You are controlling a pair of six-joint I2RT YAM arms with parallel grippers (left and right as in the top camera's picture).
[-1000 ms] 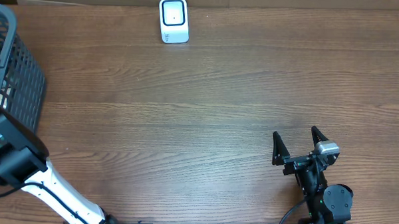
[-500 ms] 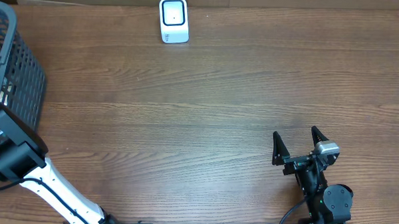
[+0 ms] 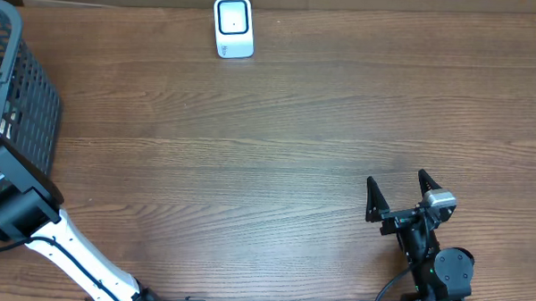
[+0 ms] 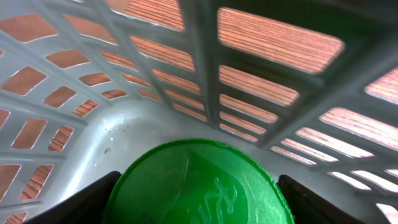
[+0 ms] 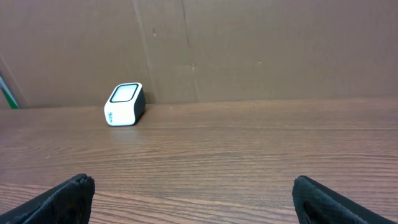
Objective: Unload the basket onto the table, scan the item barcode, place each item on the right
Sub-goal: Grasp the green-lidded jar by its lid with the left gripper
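Inside the dark mesh basket [image 3: 24, 88] at the table's left edge, the left wrist view looks down at a slant on an item with a round green lid [image 4: 199, 180]. My left gripper [image 4: 198, 190] straddles it, one dark finger at each side of the lid. The lid's rim hides whether the pads press on the item. No barcode shows. The white scanner [image 3: 234, 27] stands at the table's far edge, also seen in the right wrist view [image 5: 124, 104]. My right gripper [image 3: 399, 198] rests open near the front right, nothing between its fingers [image 5: 68, 196].
The basket's grey lattice walls [image 4: 155, 68] close in on the left gripper on all sides. Brown cardboard [image 5: 249, 50] backs the table behind the scanner. Bare wooden tabletop [image 3: 268, 150] lies between basket, scanner and right arm.
The left arm has shifted slightly at the basket. The right arm and the scanner have not moved.
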